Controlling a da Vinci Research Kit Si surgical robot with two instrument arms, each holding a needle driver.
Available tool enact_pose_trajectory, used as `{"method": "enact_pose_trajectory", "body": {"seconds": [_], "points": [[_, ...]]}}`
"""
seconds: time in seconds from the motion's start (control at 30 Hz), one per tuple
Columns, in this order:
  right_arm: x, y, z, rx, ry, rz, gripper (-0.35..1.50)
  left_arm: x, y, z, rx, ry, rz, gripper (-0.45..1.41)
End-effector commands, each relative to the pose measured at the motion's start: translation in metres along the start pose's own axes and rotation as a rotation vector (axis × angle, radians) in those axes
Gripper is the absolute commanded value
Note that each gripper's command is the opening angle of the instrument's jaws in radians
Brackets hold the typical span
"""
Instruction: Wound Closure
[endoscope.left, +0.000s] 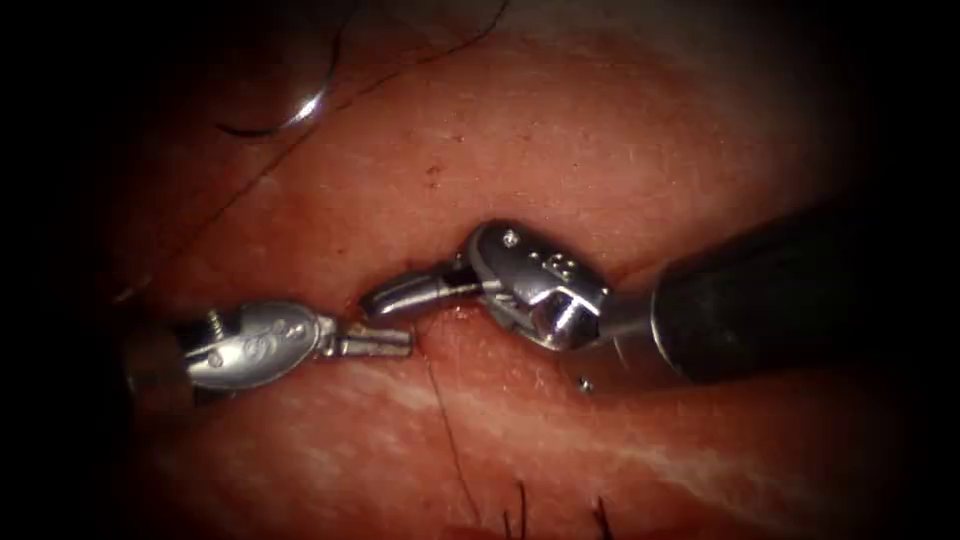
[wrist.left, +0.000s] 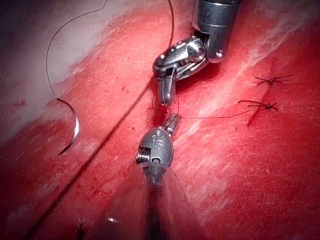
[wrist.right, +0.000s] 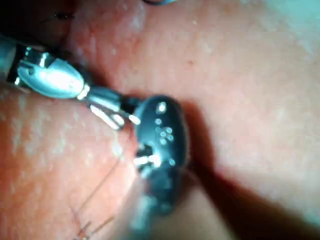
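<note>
The dark shaft of the right tool (endoscope.left: 385, 300) is closest to the endoscope and comes in from three o'clock. Its wrist bends toward the cut (endoscope.left: 440, 318) in the tissue (endoscope.left: 600, 150). At this spot of the cut a dark thread (endoscope.left: 445, 420) leaves the tissue and runs toward six o'clock.

The two tools meet tip to tip just over it. The right tool's jaws are pressed together, and what they hold, if anything, cannot be told. The left tool (endoscope.left: 390, 341) reaches in from nine o'clock with its jaws nearly together. In the left wrist view a strand of the thread ends at their tip, so they seem to pinch it (this is a reading, not a certainty).

Farther along the cut, the same view shows two finished stitches (wrist.left: 265, 105) with short cut ends. The needle (endoscope.left: 300, 108) is held by no tool. It lies loose on the tissue, not in it, at about eleven o'clock from the tool tips and well apart from them, on the left side.

With the needle aside and both tools at the thread, the work looks like tying. The next move probably calls for even tension on both strands, without lifting the edge of the tissue.
</note>
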Motion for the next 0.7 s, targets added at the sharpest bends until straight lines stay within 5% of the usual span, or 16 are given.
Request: {"method": "enact_pose_trajectory", "body": {"seconds": [0.03,0.7], "points": [[-0.0010,-0.0007,0.0007,0.038,-0.001,0.010,-0.18,-0.0005,0.0005,0.0009,-0.007,0.002,-0.005,-0.45],[-0.0014,0.0001,0.0010,0.410,-0.433,-0.069,0.00,0.0012,0.0025,0.0009,-0.058,-0.005,0.019,-0.45]]}}
